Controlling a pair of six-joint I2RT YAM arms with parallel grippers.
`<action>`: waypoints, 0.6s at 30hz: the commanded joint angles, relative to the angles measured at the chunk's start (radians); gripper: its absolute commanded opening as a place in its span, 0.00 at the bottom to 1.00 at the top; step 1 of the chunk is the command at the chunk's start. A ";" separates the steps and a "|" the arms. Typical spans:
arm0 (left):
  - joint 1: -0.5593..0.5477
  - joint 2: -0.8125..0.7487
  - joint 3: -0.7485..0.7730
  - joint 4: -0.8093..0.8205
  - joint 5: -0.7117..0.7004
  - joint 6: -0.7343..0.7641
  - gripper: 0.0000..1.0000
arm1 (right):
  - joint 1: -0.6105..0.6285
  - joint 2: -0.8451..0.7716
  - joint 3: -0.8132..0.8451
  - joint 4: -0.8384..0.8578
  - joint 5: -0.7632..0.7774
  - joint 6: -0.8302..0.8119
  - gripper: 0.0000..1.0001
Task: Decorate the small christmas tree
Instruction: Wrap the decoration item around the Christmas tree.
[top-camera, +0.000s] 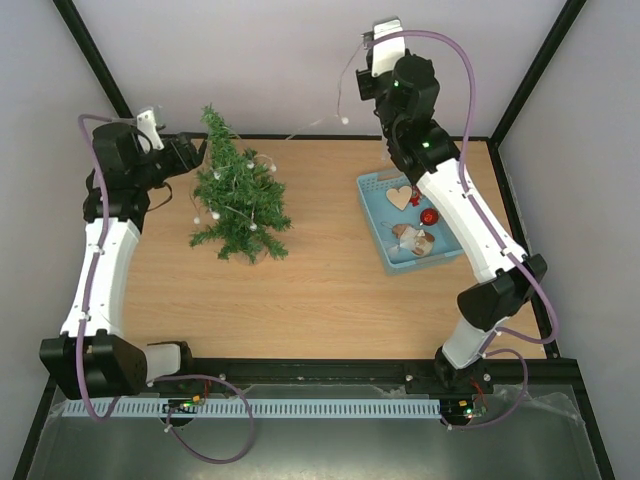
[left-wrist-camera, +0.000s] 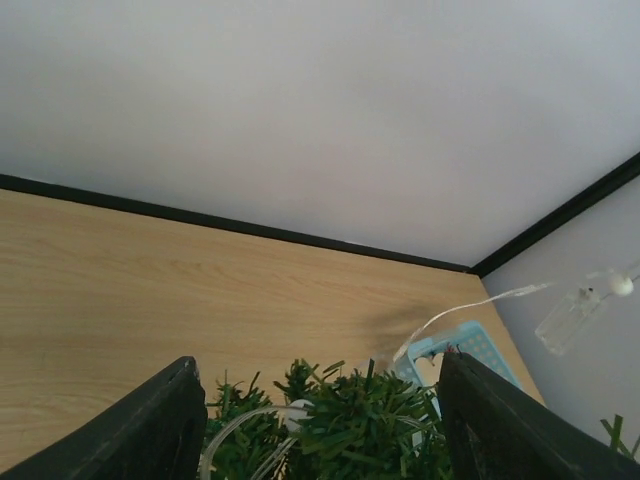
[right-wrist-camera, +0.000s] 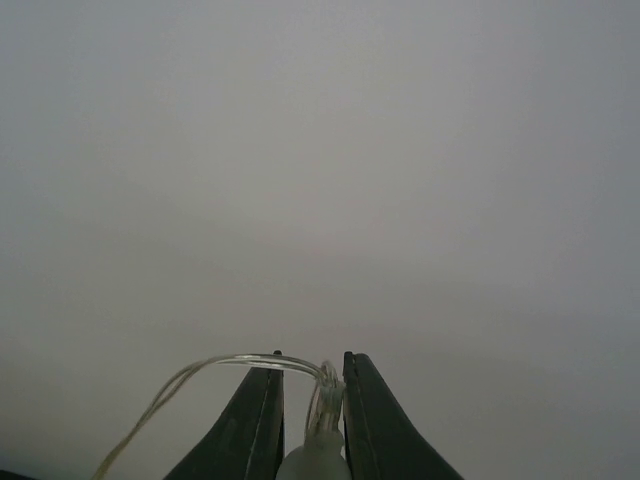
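The small christmas tree (top-camera: 238, 200) stands at the back left of the table, and a clear light string (top-camera: 243, 186) with white bulbs is draped over its branches. My left gripper (top-camera: 196, 150) is at the tree's upper left and is open. In the left wrist view its dark fingers (left-wrist-camera: 160, 420) stand wide on either side of the green branch tips (left-wrist-camera: 360, 420), gripping nothing. The string's free strand (left-wrist-camera: 470, 305) rises to my right gripper (top-camera: 372, 50), held high by the back wall. That gripper (right-wrist-camera: 312, 357) is shut on the light string (right-wrist-camera: 230, 362), just above a bulb (right-wrist-camera: 315, 462).
A light blue tray (top-camera: 375, 185) sits at the back right of the table and holds a wooden heart (top-camera: 400, 197), a red bauble (top-camera: 429, 216) and other ornaments (top-camera: 412, 240). The tray's corner (left-wrist-camera: 470, 345) shows behind the tree. A black frame edges the table.
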 joint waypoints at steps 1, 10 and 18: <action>0.008 -0.057 -0.007 -0.039 -0.099 0.005 0.66 | -0.008 -0.055 -0.029 -0.020 -0.016 0.024 0.07; -0.009 -0.134 -0.079 -0.131 -0.306 -0.057 0.68 | -0.008 -0.262 -0.248 -0.078 -0.013 0.069 0.07; -0.035 -0.219 -0.187 -0.125 -0.438 -0.133 0.69 | -0.008 -0.439 -0.358 -0.219 -0.144 0.141 0.07</action>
